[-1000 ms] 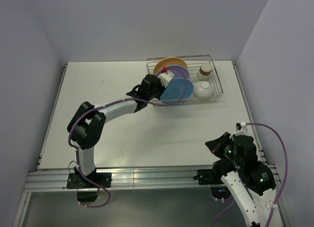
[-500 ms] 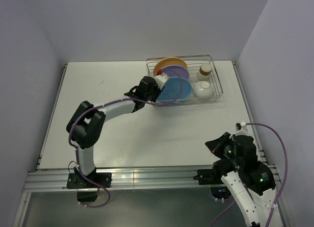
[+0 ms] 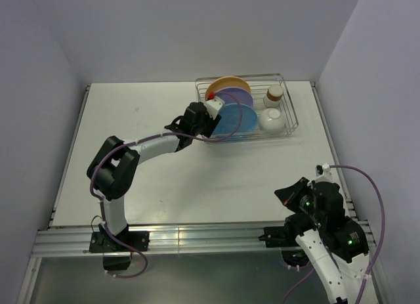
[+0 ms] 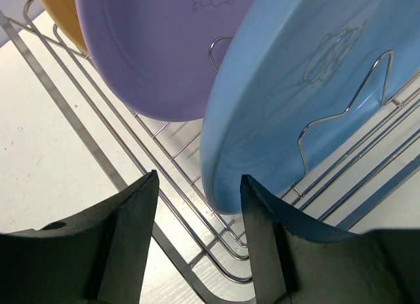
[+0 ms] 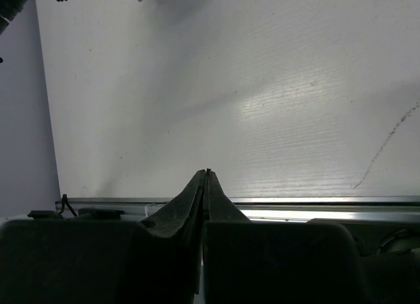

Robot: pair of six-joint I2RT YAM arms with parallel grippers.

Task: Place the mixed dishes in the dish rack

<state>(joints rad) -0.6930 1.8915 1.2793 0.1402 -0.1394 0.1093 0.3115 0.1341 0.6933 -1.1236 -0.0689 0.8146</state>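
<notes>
The silver wire dish rack (image 3: 262,75) stands at the back of the table. In it stand the orange-yellow plate (image 3: 222,85), the lavender plate (image 3: 240,94) and the blue plate (image 3: 239,119), with the white bowl (image 3: 272,120) and the brown-rimmed cup (image 3: 274,94) at its right end. My left gripper (image 3: 211,110) is open and empty at the rack's left front edge. In the left wrist view it (image 4: 200,186) sits just short of the blue plate (image 4: 295,87), beside the lavender plate (image 4: 164,48). My right gripper (image 5: 207,173) is shut and empty, held well above the table near its front edge.
The rack's wire bars (image 4: 164,179) and a V-shaped divider (image 4: 341,113) lie right in front of my left fingers. The white table (image 3: 197,179) spreads between the rack and the arm bases. A metal rail (image 3: 197,235) runs along the near edge.
My left gripper has drawn back to the left, away from the blue plate, which now stands free in the rack. The right arm has not moved.
</notes>
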